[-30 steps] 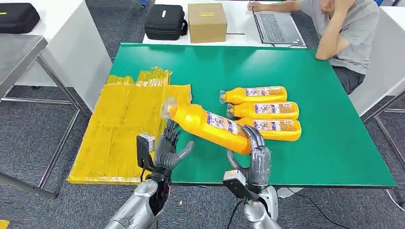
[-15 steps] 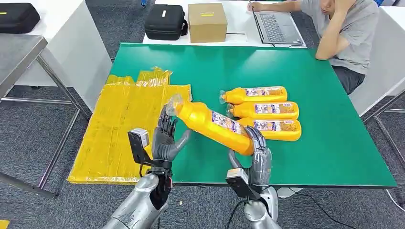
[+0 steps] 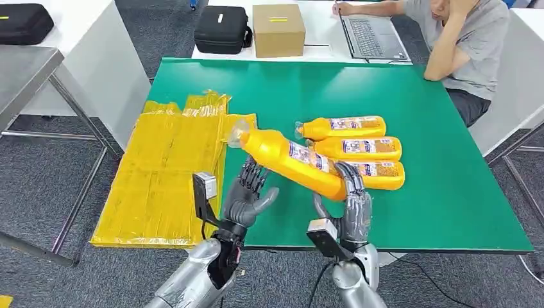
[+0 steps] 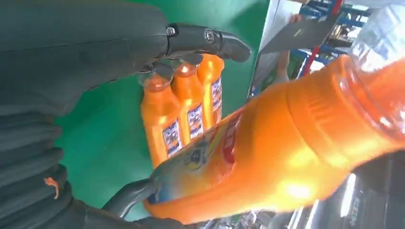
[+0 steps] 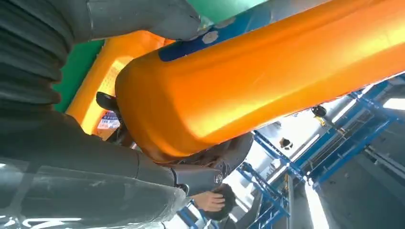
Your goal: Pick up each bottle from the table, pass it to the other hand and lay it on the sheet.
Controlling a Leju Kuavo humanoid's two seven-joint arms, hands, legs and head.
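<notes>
My right hand (image 3: 349, 208) grips the base of an orange bottle (image 3: 292, 162) and holds it tilted above the green table (image 3: 442, 192), clear cap toward the yellow sheet (image 3: 167, 173). The right wrist view shows its fingers wrapped around the bottle's base (image 5: 248, 86). My left hand (image 3: 247, 196) is just below the bottle's neck end, fingers spread and holding nothing; in the left wrist view the bottle (image 4: 286, 143) lies close to its palm. Three more orange bottles (image 3: 356, 151) lie side by side on the table behind.
A person (image 3: 462, 38) sits at the far right with a laptop (image 3: 372, 35). A cardboard box (image 3: 278, 29) and a black case (image 3: 222, 29) stand on the white table beyond. The sheet hangs over the table's left edge.
My left hand has moved right and in under the bottle. The right hand has shifted the bottle slightly right and away.
</notes>
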